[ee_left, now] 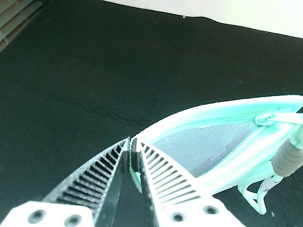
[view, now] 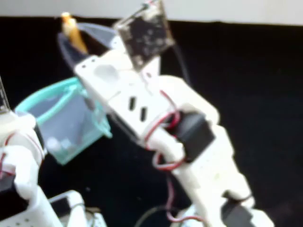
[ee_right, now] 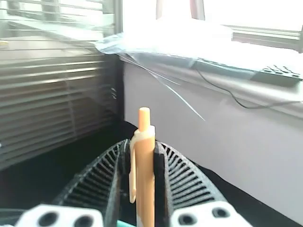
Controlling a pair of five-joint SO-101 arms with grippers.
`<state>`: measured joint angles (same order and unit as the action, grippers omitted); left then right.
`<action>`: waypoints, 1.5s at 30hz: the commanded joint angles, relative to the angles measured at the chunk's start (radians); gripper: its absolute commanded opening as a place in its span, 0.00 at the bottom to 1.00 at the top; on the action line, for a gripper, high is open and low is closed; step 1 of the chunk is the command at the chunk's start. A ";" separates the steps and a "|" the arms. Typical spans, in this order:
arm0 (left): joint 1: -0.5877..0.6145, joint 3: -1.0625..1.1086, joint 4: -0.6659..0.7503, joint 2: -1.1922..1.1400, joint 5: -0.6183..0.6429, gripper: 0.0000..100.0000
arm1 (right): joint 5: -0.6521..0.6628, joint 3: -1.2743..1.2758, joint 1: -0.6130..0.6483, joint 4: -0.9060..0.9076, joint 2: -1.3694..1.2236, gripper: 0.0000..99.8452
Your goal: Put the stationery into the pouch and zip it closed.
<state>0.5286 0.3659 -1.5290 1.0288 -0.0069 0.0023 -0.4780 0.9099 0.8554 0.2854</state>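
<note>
The pouch [view: 71, 118] is clear with a mint-green rim and hangs open above the black table, mouth tilted up. My left gripper [ee_left: 130, 142] is shut on the end of the pouch's rim [ee_left: 189, 118]. The zip pull [ee_left: 266, 118] sits at the far end of the opening. A grey and white item [ee_left: 288, 158] is on the pouch's strap, outside it. My right gripper [ee_right: 142, 144] is shut on an orange pen [ee_right: 144, 165], held upright. From above, the pen [view: 72, 32] is beyond the pouch, higher and farther back.
The black table mat [ee_left: 94, 71] spreads under everything, ending at a white wall [view: 236, 9] at the back. The right arm's white body [view: 189, 142] crosses the middle of the table. The left arm [view: 19, 156] stands at the near left.
</note>
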 commanded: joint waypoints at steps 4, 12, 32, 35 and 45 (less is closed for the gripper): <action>0.005 0.019 -0.002 -0.007 -0.006 0.01 | -0.002 -0.260 0.065 -0.001 -0.168 0.01; 0.005 0.019 0.002 -0.007 -0.006 0.01 | -0.002 -0.501 0.113 0.005 -0.343 0.01; 0.005 0.019 0.003 -0.007 -0.006 0.01 | -0.008 -0.581 0.157 0.079 -0.565 0.01; 0.005 0.019 0.003 -0.007 -0.006 0.01 | -0.008 -0.581 0.157 0.162 -0.579 0.01; 0.005 0.019 0.005 -0.007 -0.006 0.01 | -0.009 -0.588 0.160 0.340 -0.582 0.01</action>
<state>0.5286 0.3659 -1.5290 1.0288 -0.0069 0.0023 -1.0288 1.0633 1.1653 -0.3053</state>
